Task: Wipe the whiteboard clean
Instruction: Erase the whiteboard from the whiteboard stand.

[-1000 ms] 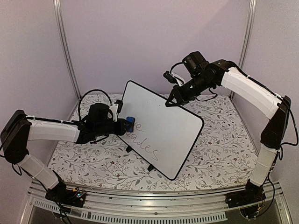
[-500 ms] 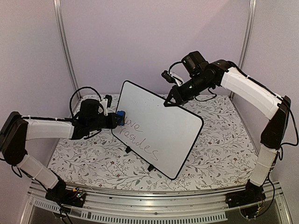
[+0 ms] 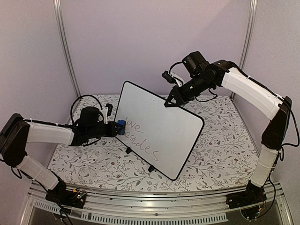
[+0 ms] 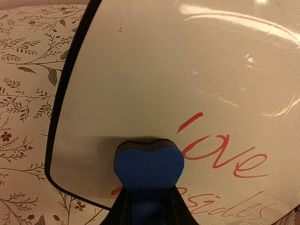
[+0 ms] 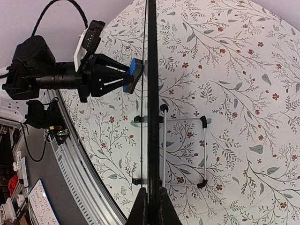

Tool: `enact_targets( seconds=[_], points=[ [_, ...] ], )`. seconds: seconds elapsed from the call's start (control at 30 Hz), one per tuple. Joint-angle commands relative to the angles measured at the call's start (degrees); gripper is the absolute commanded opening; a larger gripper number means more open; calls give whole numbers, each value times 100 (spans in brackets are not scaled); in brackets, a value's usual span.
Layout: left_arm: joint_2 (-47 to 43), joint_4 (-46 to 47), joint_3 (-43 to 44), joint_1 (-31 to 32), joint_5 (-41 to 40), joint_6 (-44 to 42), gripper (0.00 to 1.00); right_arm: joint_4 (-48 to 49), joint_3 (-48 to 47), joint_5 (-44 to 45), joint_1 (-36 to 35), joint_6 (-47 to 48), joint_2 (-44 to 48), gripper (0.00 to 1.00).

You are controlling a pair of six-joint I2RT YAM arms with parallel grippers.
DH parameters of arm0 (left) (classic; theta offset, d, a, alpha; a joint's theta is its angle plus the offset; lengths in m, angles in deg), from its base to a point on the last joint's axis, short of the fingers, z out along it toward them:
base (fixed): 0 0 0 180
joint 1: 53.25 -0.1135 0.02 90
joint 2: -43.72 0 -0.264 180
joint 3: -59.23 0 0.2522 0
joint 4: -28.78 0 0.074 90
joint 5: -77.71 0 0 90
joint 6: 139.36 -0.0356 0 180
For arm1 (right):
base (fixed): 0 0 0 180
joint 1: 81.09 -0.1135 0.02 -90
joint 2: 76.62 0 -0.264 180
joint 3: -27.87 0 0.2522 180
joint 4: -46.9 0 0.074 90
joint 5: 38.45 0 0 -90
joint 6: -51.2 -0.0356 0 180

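Lilac walls (image 3: 140, 37), floral-print tabletop (image 3: 225, 136); left tool (image 3: 117, 127) clenches a blue block eraser (image 4: 148, 164) against the black-rimmed whiteboard (image 3: 164, 122), right tool (image 3: 169, 102) pinching its rim.

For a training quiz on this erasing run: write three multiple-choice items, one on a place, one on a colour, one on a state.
1. Where is the eraser on the whiteboard?
A) at its top right corner
B) by its left edge, beside the handwriting
C) at its bottom right corner

2. What colour is the eraser?
A) blue
B) green
C) yellow

3. How is the right gripper?
A) open, touching nothing
B) out of view
C) shut on the whiteboard's top edge

Key:
1 B, the left wrist view shows it next to the word "love".
2 A, it is blue in every view.
3 C, it pinches the rim in the right wrist view.
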Motion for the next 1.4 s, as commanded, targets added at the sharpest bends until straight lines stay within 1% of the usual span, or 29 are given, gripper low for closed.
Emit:
enact_targets(
  seconds=[0.0, 0.17, 0.3, 0.63, 0.73, 0.83, 1.13, 1.23, 1.37],
  points=[
    [-187, 141, -247, 98, 24, 157, 0, -353, 98, -201, -225, 309, -23, 0],
    [-166, 247, -412, 116, 30, 254, 0, -363, 65, -210, -225, 317, -46, 0],
    [-175, 231, -340, 120, -20, 221, 0, -366, 71, -202, -225, 317, -37, 0],
    [0, 72, 404, 52, -166, -107, 0, -369, 72, -201, -225, 307, -39, 0],
    [74, 40, 507, 31, -185, -96, 0, -375, 81, -196, -225, 309, -37, 0],
    [68, 52, 366, 28, -188, 21, 0, -367, 81, -201, -225, 309, -22, 0],
    [54, 511, -426, 95, -17, 403, 0, -364, 103, -201, -224, 309, -32, 0],
    [66, 609, -514, 133, 5, 470, 0, -366, 85, -210, -223, 309, -50, 0],
    [73, 567, -373, 149, 8, 426, 0, -365, 72, -210, -225, 309, -55, 0]
  ],
)
